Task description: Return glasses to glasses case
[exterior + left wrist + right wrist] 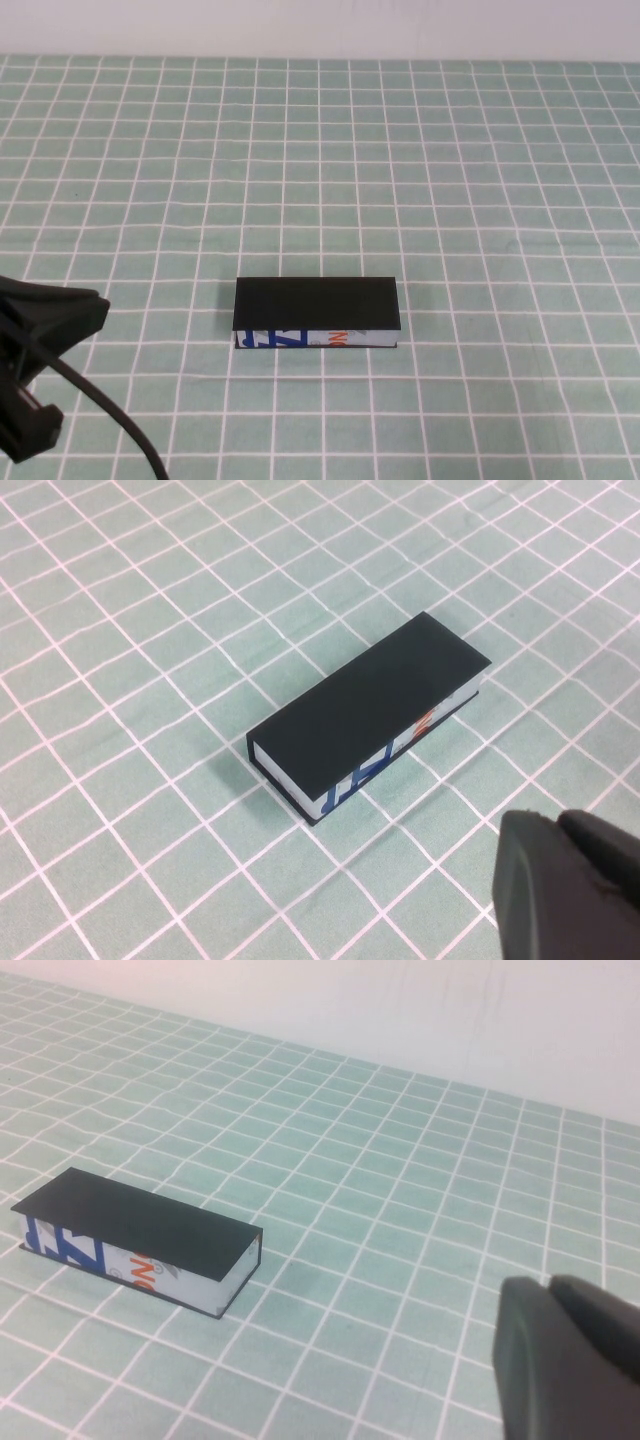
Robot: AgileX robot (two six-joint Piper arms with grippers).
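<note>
Hanging well above the near left part of the table, the left gripper (pixel 35 365) shows in the high view only as a dark, bulky body with a black cable looping down from it. Its fingertips are not clearly visible in that view, but its own wrist view catches them as a dark rounded edge (pixel 570 885) at the corner, and its fingers are closed. It holds nothing that can be seen.

Off to the right of that gripper and a little farther from the robot, well apart from it, lies the glasses case (pixel 316 312), a rectangular black box with a flat lid and a white front side printed in blue and orange. The lid lies flat and closed on top. The case rests flat on the green cloth with a white grid pattern (pixel 450 180), its long side running across the table and its printed front facing the robot. The left wrist view shows the same case (pixel 370 715) lying apart from the gripper's edge.

The glasses cannot be seen in any view.

The right gripper appears only in its own wrist view as a dark rounded edge (pixel 565 1360); its fingers are closed. The case (pixel 140 1240) lies well away from it.
</note>
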